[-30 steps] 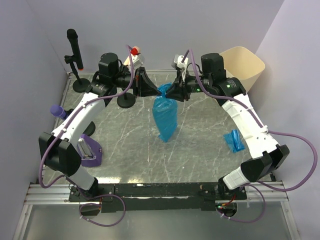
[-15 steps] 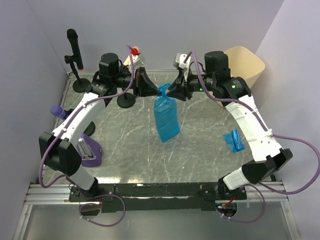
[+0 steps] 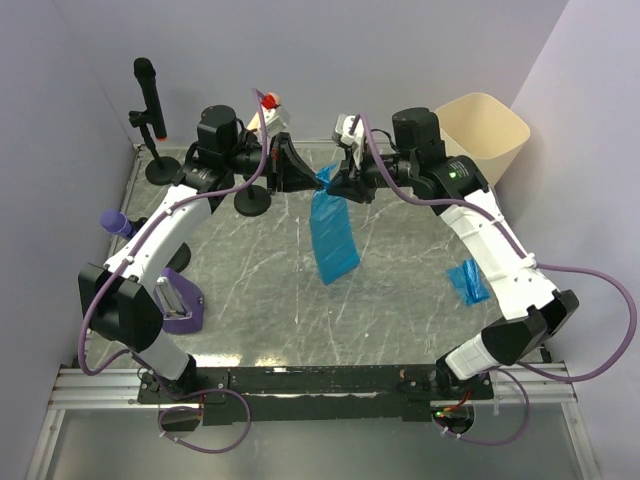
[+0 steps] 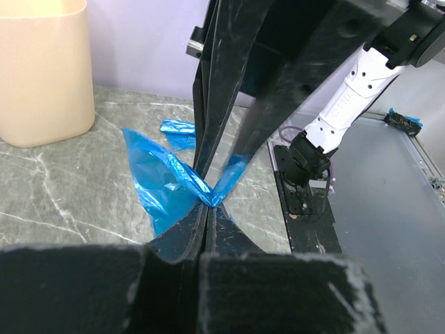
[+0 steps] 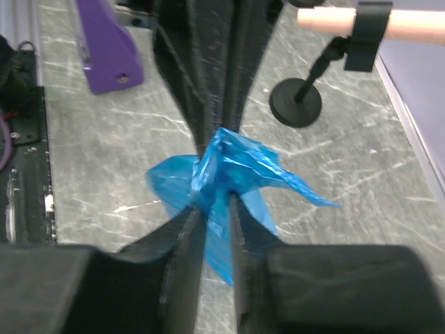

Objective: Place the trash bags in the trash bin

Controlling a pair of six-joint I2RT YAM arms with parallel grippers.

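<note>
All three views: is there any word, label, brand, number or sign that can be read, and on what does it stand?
No text can be read in any view.
The trash bin is plain.
The blue trash bag shows no print.
The left arm and the right arm show no legible label.

The trash bag is blue, trash bin cream, table grey-veined, block seemingly purple.
</note>
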